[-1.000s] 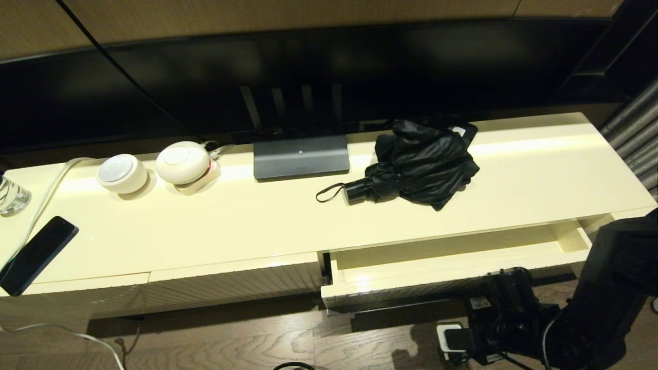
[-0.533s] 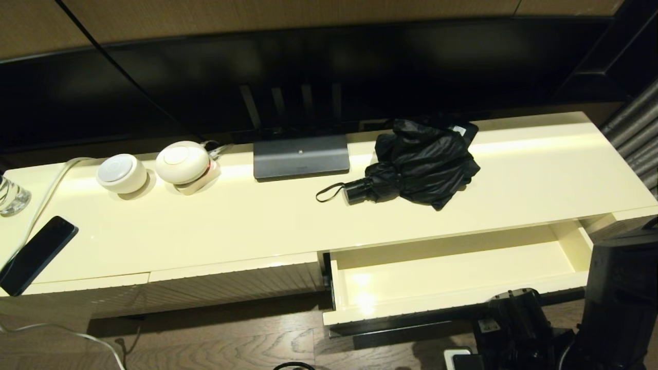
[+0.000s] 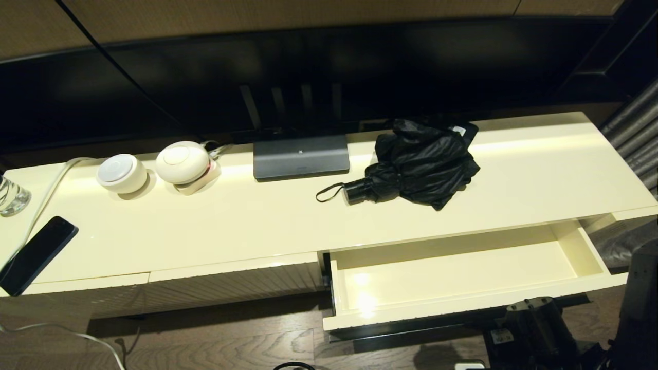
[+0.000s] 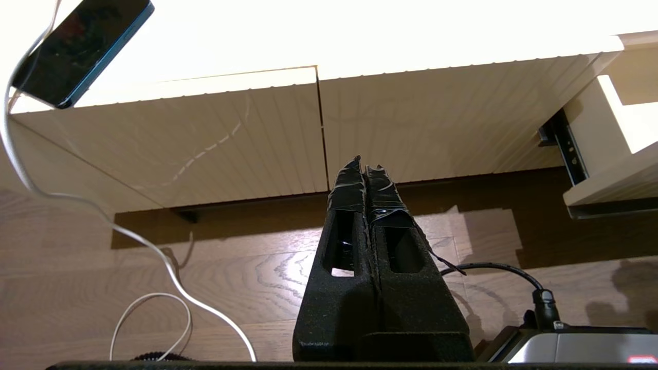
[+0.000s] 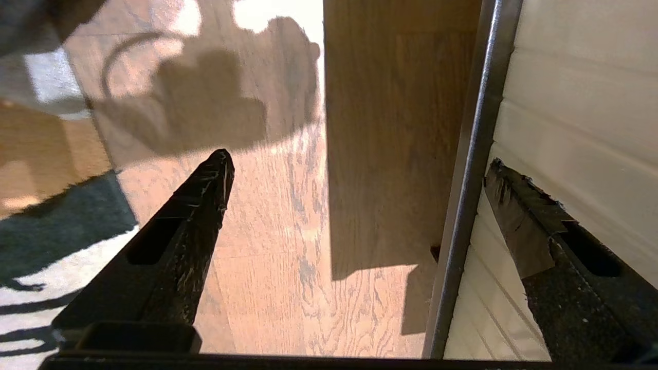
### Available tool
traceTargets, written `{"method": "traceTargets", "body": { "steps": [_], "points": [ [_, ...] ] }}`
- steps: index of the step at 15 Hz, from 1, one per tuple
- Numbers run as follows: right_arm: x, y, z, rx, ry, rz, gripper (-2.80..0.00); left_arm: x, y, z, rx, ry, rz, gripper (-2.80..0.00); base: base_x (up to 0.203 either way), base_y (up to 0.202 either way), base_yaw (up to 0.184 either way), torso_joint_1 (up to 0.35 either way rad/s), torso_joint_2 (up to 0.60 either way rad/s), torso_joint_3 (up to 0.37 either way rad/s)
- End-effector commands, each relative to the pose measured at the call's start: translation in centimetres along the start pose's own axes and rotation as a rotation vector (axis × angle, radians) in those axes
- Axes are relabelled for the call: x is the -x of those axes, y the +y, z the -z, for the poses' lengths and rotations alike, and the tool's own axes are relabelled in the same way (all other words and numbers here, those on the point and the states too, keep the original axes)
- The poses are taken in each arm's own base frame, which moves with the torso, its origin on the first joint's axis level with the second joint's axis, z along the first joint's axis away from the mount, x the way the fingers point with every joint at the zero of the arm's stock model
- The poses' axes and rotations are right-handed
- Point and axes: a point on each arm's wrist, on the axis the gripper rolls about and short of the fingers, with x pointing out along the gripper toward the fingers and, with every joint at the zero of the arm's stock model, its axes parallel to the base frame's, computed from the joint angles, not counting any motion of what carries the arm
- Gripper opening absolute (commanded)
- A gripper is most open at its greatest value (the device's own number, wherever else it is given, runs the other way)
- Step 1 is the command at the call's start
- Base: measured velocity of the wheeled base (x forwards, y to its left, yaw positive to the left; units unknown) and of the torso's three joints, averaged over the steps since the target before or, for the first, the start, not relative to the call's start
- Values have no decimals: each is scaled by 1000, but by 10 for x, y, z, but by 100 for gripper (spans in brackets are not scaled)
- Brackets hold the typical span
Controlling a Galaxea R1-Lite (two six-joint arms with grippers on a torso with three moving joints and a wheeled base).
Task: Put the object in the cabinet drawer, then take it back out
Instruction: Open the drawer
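The black folding umbrella (image 3: 421, 162) lies on the cream cabinet top, its handle and strap loop pointing left. Below it the cabinet drawer (image 3: 452, 277) stands pulled out, its cream interior bare. In the head view my right arm (image 3: 537, 329) sits low in front of the drawer's right half, its fingers hidden. In the right wrist view my right gripper (image 5: 358, 160) is open, one finger against the ribbed drawer front (image 5: 565, 103), the other over the floor, the dark strip (image 5: 473, 154) between them. My left gripper (image 4: 366, 163) is shut on nothing, low before the closed ribbed panels.
On the top stand a grey box (image 3: 300, 155), two white round devices (image 3: 122, 173), a glass (image 3: 10, 195) and a flat black phone (image 3: 36, 254). A small black box with a white label (image 3: 465, 131) lies behind the umbrella. White cables trail on the wooden floor (image 4: 154, 267).
The drawer has slid further out toward me. My right arm has drawn back with it, lower in the head view. The umbrella has not moved.
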Motion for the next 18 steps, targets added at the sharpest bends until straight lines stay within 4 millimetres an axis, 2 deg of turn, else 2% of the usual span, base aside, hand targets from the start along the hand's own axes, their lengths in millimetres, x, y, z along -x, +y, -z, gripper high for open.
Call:
{"method": "traceTargets", "body": {
  "steps": [1, 3, 4, 13, 16, 18],
  "points": [
    [21, -10, -3, 9, -20, 73, 0, 0, 0, 1, 0, 3, -1, -280, 0, 0, 0, 0, 0, 0],
    [31, -8, -2, 10, -16, 54, 0, 0, 0, 1, 0, 5, -1, -280, 0, 0, 0, 0, 0, 0],
    [43, -8, -2, 10, -16, 56, -280, 0, 0, 1, 0, 3, -1, -280, 0, 0, 0, 0, 0, 0],
    [157, 17, 8, 0, -2, 36, -280, 0, 0, 1, 0, 3, -1, -280, 0, 0, 0, 0, 0, 0],
    [200, -5, 4, -55, 6, 9, -280, 0, 0, 1, 0, 4, -1, -280, 0, 0, 0, 0, 0, 0],
    [214, -20, 0, -96, 10, -3, -280, 0, 0, 1, 0, 5, -1, -280, 0, 0, 0, 0, 0, 0]
  ]
}}
